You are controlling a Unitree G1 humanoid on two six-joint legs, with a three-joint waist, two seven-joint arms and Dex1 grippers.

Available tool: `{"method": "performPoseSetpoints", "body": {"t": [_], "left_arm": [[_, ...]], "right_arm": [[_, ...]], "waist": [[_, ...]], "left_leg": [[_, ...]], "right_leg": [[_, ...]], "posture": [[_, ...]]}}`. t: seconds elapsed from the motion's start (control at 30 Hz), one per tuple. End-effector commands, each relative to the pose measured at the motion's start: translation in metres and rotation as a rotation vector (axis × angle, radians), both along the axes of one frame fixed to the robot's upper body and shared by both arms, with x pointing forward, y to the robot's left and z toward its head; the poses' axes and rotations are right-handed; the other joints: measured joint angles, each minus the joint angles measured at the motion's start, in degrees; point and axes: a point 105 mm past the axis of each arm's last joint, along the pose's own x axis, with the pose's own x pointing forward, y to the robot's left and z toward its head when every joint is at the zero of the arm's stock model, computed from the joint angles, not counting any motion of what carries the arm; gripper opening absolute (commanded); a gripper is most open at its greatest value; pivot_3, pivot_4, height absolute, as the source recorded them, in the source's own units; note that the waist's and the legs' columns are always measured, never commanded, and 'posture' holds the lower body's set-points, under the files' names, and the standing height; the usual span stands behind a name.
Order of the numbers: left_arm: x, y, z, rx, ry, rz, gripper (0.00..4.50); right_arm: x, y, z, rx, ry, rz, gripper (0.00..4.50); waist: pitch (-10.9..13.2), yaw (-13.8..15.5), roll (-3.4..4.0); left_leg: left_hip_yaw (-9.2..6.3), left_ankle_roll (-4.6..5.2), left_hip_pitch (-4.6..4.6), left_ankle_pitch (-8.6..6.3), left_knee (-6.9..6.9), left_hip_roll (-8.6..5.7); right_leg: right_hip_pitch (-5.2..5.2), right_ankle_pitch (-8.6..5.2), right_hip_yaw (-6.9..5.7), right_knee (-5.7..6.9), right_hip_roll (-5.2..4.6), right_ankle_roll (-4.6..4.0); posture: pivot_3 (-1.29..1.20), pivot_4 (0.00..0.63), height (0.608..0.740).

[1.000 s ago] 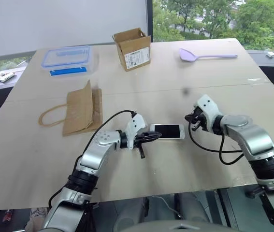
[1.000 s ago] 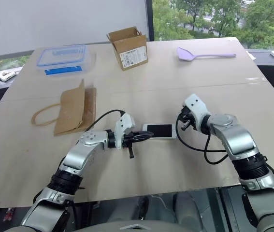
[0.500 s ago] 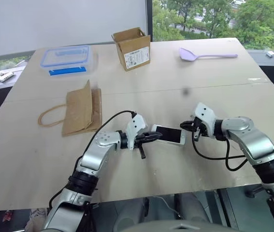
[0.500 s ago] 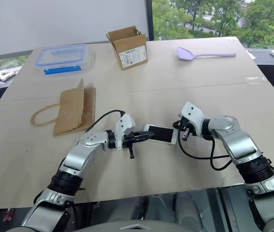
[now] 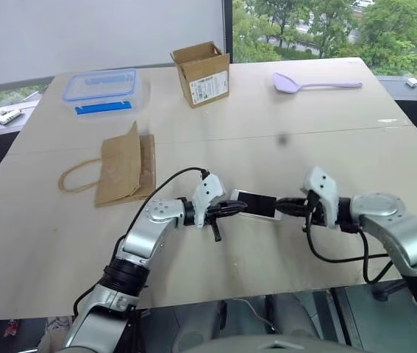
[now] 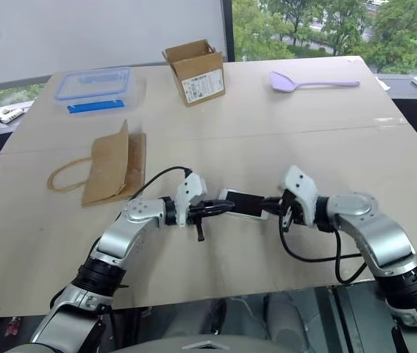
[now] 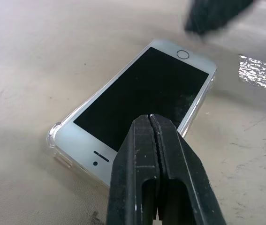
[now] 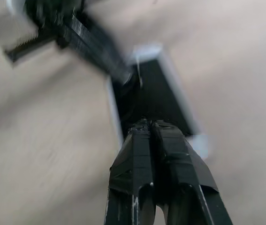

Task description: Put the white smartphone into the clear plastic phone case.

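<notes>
The white smartphone [image 7: 142,89] lies screen up on the table [image 5: 282,243], between my two grippers. The clear plastic phone case [image 7: 52,138] shows as a see-through rim around the phone's corner and edges, with the phone sitting in it. My left gripper [image 5: 230,210] is shut, its joined fingertips [image 7: 152,126] resting over the phone's left end. From the other side my right gripper [image 5: 282,205] is also shut and points left, tips at the phone's right end [image 8: 147,93].
A brown paper bag [image 5: 123,168] lies to the left of the phone. At the back stand a clear box with a blue-rimmed lid [image 5: 99,90] and an open cardboard box [image 5: 202,72]. A purple spoon [image 5: 311,84] lies at the back right.
My right gripper has drawn back toward me and swung round to point left at the phone's right end. The phone has turned slightly. The left gripper has stayed put.
</notes>
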Motion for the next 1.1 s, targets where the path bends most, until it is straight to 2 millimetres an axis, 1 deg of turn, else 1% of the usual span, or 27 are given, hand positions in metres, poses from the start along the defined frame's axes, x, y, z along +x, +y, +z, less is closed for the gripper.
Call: {"method": "performPoseSetpoints", "body": {"t": [0.03,0.1,0.2,0.3,0.33,0.4,0.6,0.67,0.7,0.77,0.8,0.83,0.87,0.93,0.97,1.03,1.07,1.1], "left_arm": [[0.001,0.006,-0.012,0.046,0.041,0.021,0.01],[0.001,0.006,-0.012,0.046,0.04,0.021,0.01],[0.001,0.006,-0.012,0.045,0.04,0.022,0.01],[0.0,0.005,-0.012,0.04,0.042,0.028,0.01],[0.0,0.004,-0.013,0.036,0.043,0.03,0.01],[-0.001,0.003,-0.013,0.032,0.044,0.032,0.01],[-0.005,0.002,-0.015,0.017,0.053,0.048,0.01],[-0.006,0.002,-0.015,0.014,0.055,0.053,0.01],[-0.007,0.001,-0.015,0.013,0.056,0.054,0.01],[-0.008,0.001,-0.016,0.007,0.055,0.062,0.01],[-0.008,0.001,-0.015,0.002,0.054,0.068,0.01],[-0.008,0.0,-0.014,-0.004,0.052,0.074,0.01],[-0.008,0.001,-0.013,-0.008,0.052,0.079,0.01],[-0.009,0.002,-0.014,-0.007,0.054,0.083,0.01],[-0.009,0.003,-0.014,-0.005,0.056,0.085,0.01],[-0.009,0.004,-0.016,0.0,0.061,0.089,0.01],[-0.009,0.004,-0.017,0.002,0.063,0.089,0.01],[-0.009,0.004,-0.018,0.003,0.065,0.088,0.01]], "right_arm": [[-0.002,-0.004,-0.01,-0.089,0.003,0.003,0.0],[-0.005,-0.011,-0.024,-0.164,0.032,0.013,0.0],[-0.006,-0.019,-0.036,-0.234,0.074,0.006,0.0],[-0.002,-0.026,-0.043,-0.256,0.16,-0.055,0.0],[-0.004,-0.027,-0.046,-0.278,0.194,-0.045,0.0],[-0.008,-0.026,-0.054,-0.307,0.255,-0.034,0.0],[-0.024,-0.015,-0.086,-0.339,0.46,0.0,0.0],[-0.027,-0.014,-0.095,-0.344,0.498,0.0,0.0],[-0.029,-0.015,-0.103,-0.357,0.519,-0.005,0.0],[-0.03,-0.018,-0.115,-0.363,0.539,-0.018,0.0],[-0.028,-0.016,-0.114,-0.334,0.524,-0.019,0.0],[-0.023,-0.012,-0.108,-0.281,0.482,-0.014,0.0],[-0.015,-0.003,-0.092,-0.194,0.404,-0.001,0.0],[-0.006,0.009,-0.054,-0.031,0.28,0.013,0.0],[-0.003,0.012,-0.036,0.025,0.209,0.022,0.0],[0.002,0.013,-0.011,0.092,0.121,-0.005,0.0],[0.005,0.012,0.0,0.117,0.082,-0.034,0.0],[0.009,0.011,0.008,0.136,0.053,-0.064,0.0]], "waist": [[0.0,0.03,0.0],[-0.01,0.05,0.0],[-0.06,0.09,-0.09],[-0.07,0.07,-0.11],[-0.07,0.08,-0.1],[-0.09,0.09,-0.12],[-0.81,0.13,-0.56],[-1.06,0.1,-0.73],[-1.15,-0.01,-0.81],[-1.45,-0.12,-0.84],[-1.55,-0.13,-0.97],[-1.56,-0.14,-1.0],[-1.56,-0.13,-1.01],[-1.47,-0.17,-0.95],[-1.39,-0.2,-0.93],[-1.0,-0.3,-0.19],[-0.92,-0.31,0.03],[-0.9,-0.23,0.07]], "left_leg": [[0.0,-0.01,0.0,0.01,0.01,0.0],[-0.01,-0.02,0.02,0.01,0.03,0.0],[-0.04,0.0,0.09,0.0,0.04,0.0],[-0.04,0.04,0.26,-0.03,0.04,0.0],[-0.05,0.18,0.37,-0.1,0.04,0.0],[-0.06,0.22,0.55,-0.13,0.04,0.0],[-0.19,0.24,0.79,-0.14,0.04,0.02],[-0.19,0.25,1.02,-0.16,-0.02,0.04],[-0.19,0.25,1.13,-0.16,-0.05,0.04],[-0.14,0.25,1.75,-0.18,-0.37,0.15],[-0.09,0.24,2.04,-0.18,-0.61,0.23],[-0.09,0.23,2.33,-0.19,-0.74,0.37],[-0.08,0.01,2.52,-0.32,-0.81,0.56],[-0.09,-0.05,2.55,-0.35,-0.84,0.69],[-0.08,-0.06,2.52,-0.35,-0.85,0.71],[0.03,0.09,2.28,-0.26,-0.85,0.68],[0.1,0.17,2.01,-0.2,-0.85,0.67],[0.1,0.16,1.64,-0.18,-0.84,0.67]], "right_leg": [[0.0,0.0,0.0,0.0,0.0,0.0],[0.03,0.0,-0.01,0.0,0.0,0.0],[0.14,-0.01,-0.06,-0.01,0.0,0.01],[0.29,-0.01,-0.05,-0.01,0.0,0.02],[0.4,-0.01,-0.07,-0.02,0.0,0.02],[0.58,-0.02,-0.07,-0.04,0.0,0.03],[0.83,-0.03,-0.2,-0.11,0.0,0.04],[1.08,-0.09,-0.21,-0.15,0.0,0.12],[1.18,-0.16,-0.19,-0.17,0.0,0.23],[1.8,-0.31,-0.15,-0.4,0.02,0.42],[2.02,-0.41,-0.11,-0.52,0.05,0.28],[2.3,-0.45,-0.1,-0.66,0.04,0.22],[2.52,-0.46,-0.12,-0.83,0.06,0.21],[2.56,-0.46,-0.21,-0.93,0.12,0.21],[2.5,-0.46,-0.21,-0.93,0.13,0.21],[2.2,-0.32,-0.12,-0.92,0.19,0.44],[1.9,-0.29,-0.05,-0.87,0.23,0.44],[1.52,-0.27,-0.05,-0.82,0.24,0.4]], "posture": [[0.0,0.15,0.74],[0.0,0.15,0.74],[0.0,0.15,0.74],[0.0,0.15,0.74],[0.0,0.15,0.74],[0.0,0.15,0.74],[0.0,0.15,0.74],[0.0,0.15,0.74],[0.0,0.15,0.74],[0.0,0.15,0.74],[0.0,0.15,0.74],[0.0,0.15,0.74],[0.0,0.15,0.74],[0.0,0.15,0.74],[0.0,0.15,0.74],[0.0,0.15,0.74],[0.0,0.15,0.74],[0.0,0.15,0.74]]}}
